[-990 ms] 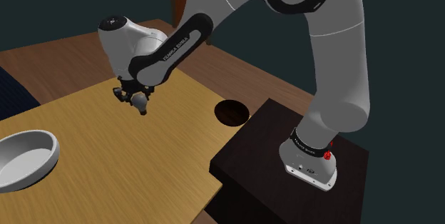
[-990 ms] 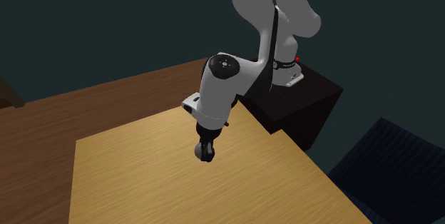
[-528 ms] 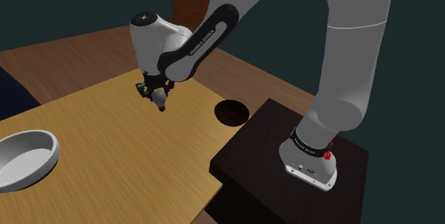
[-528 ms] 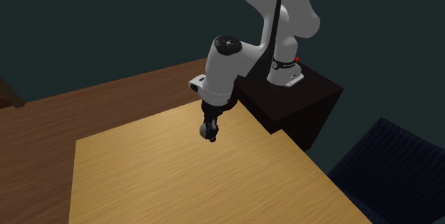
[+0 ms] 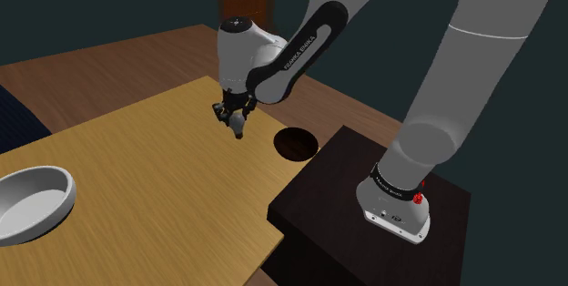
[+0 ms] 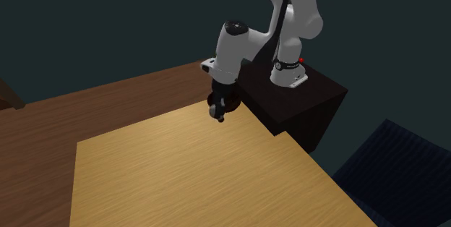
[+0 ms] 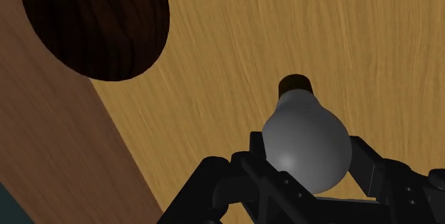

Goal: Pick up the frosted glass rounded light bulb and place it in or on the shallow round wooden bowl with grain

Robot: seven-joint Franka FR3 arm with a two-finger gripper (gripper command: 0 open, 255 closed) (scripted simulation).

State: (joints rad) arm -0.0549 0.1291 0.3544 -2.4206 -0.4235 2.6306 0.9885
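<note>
Wrist view: the pincer [image 7: 308, 160] is clamped on the grey light bulb [image 7: 307, 133], whose dark base points away from it, above the table [image 7: 235, 65]. The dark wooden bowl [image 7: 93, 23] lies near, ahead of the pincer.

Bulb [image 7: 307, 138] in pincer [image 7: 307, 153] over the table [image 5: 136, 175], bowl [image 5: 296, 144] at the table's edge beside the stand [image 5: 360, 170]

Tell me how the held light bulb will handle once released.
The light bulb is smooth and round, so it may slip in the jaws clasping it. Set down, it would probably roll, having no flat side. Its pale globe suggests thin glass: likely light and fragile.
</note>
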